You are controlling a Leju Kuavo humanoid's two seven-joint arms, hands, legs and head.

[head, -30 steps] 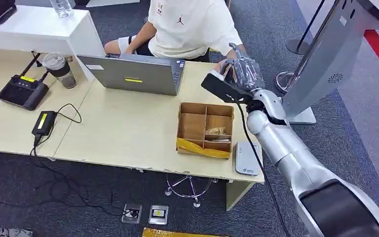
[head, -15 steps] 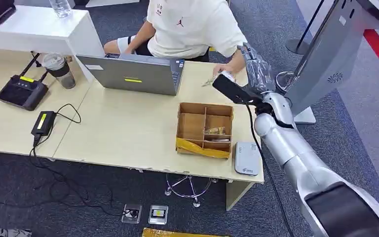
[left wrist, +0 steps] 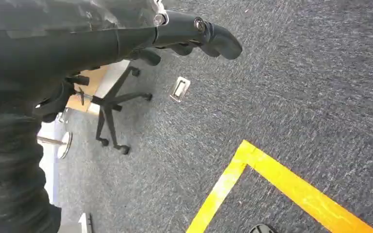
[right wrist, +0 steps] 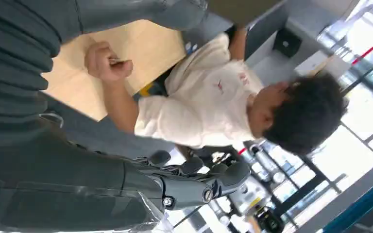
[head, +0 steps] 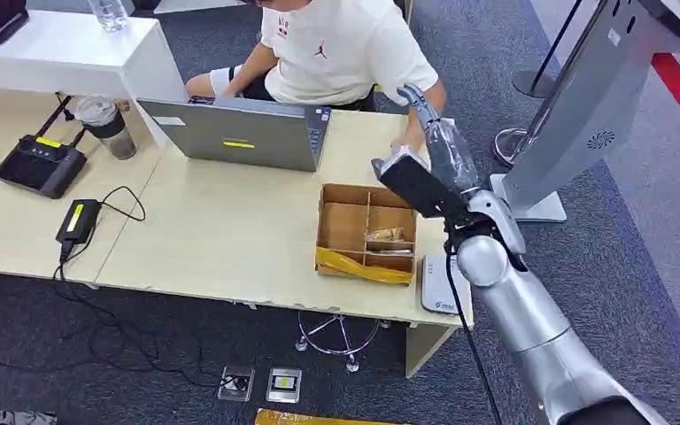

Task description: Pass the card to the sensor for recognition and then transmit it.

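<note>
One empty right hand (head: 436,142), fingers spread, hovers over the table (head: 230,230); the person's hand (right wrist: 104,60) pinches what is likely the card (right wrist: 119,61), so close only once it sits between the fingers.

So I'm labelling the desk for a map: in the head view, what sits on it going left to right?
Black router → lidded cup → laptop → cardboard box → white sensor pad, near the robot's right hand.
</note>
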